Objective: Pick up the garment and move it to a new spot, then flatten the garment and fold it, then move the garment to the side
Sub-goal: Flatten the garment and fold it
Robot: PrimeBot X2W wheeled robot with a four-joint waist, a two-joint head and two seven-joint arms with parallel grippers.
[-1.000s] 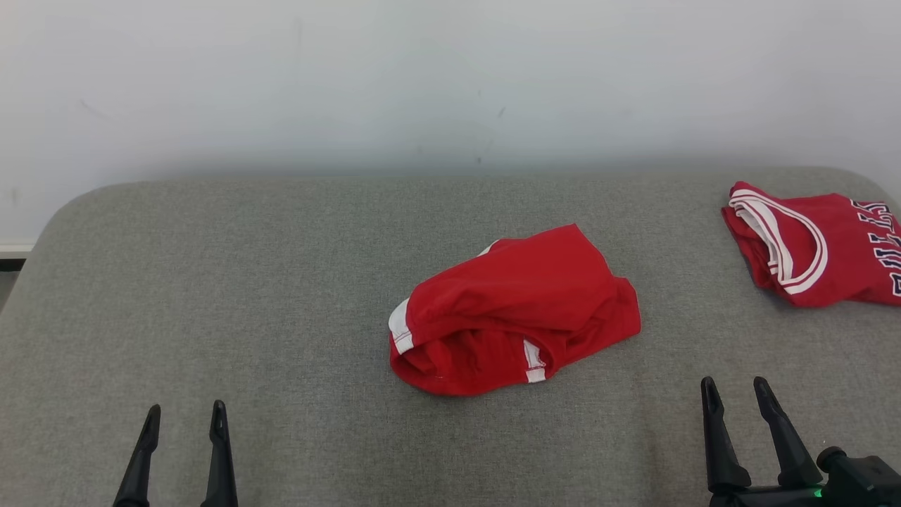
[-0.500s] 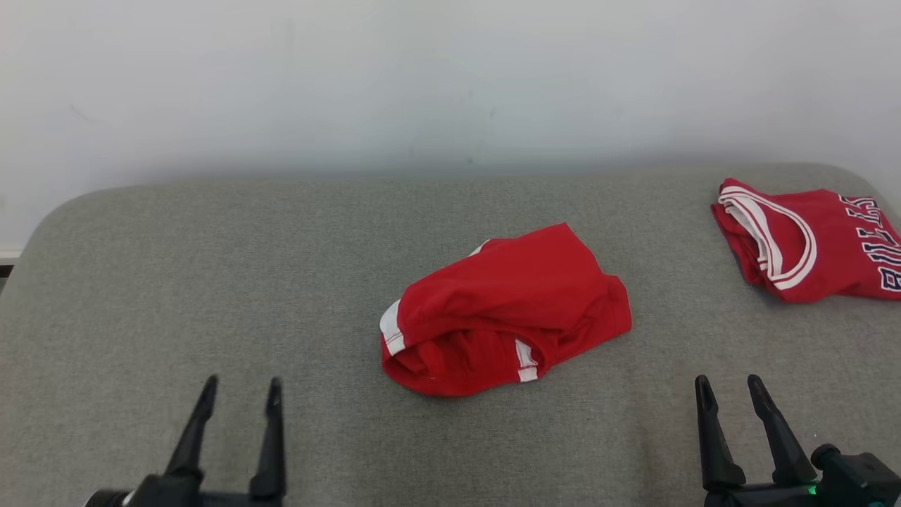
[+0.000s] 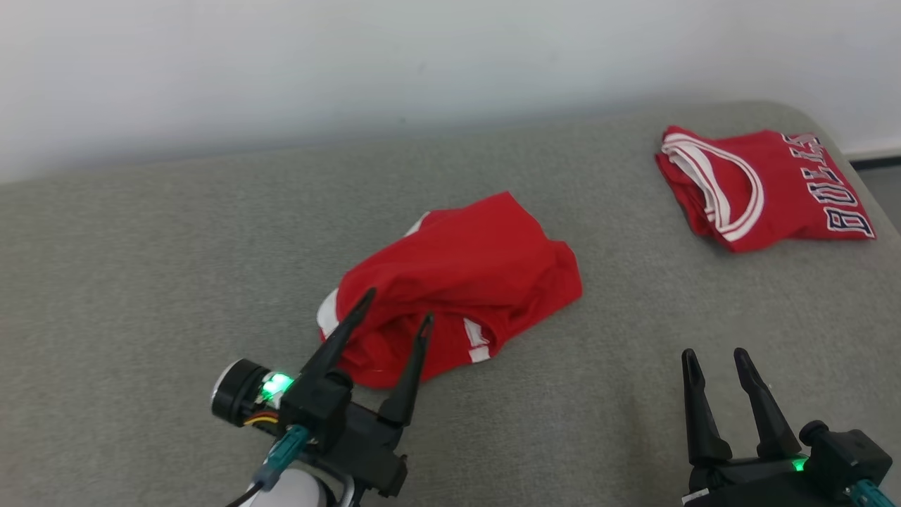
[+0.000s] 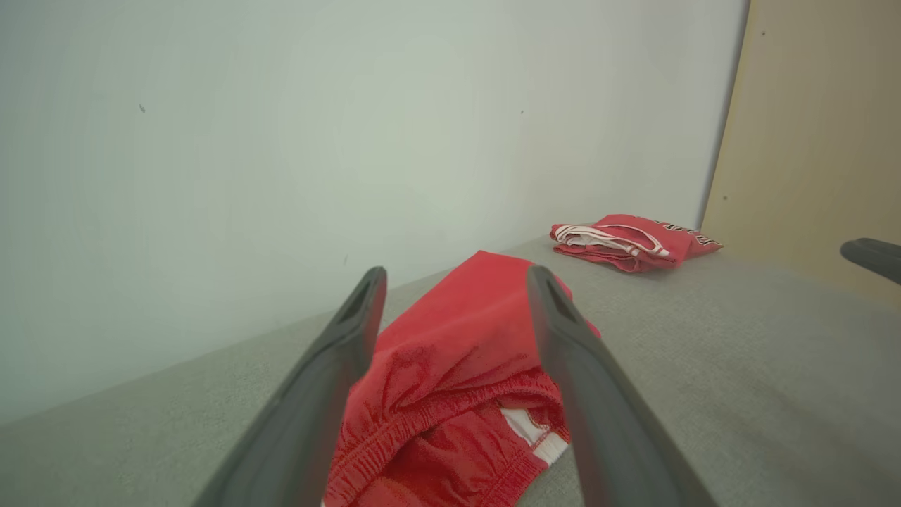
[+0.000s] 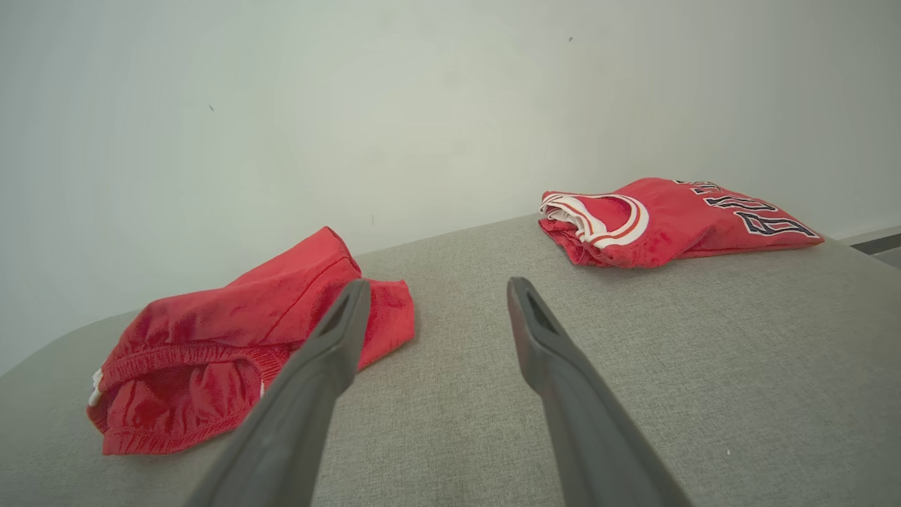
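Diagonally, the red shorts (image 3: 464, 274) run near-left to far-right, waistband facing the empty, wide-open left pincer (image 3: 398, 306)

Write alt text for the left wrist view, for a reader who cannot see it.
The left gripper, its two dark fingers spread open, frames a crumpled red garment with white trim lying on a grey padded surface. Farther back to the right, a folded red jersey rests on the same surface before a white wall.
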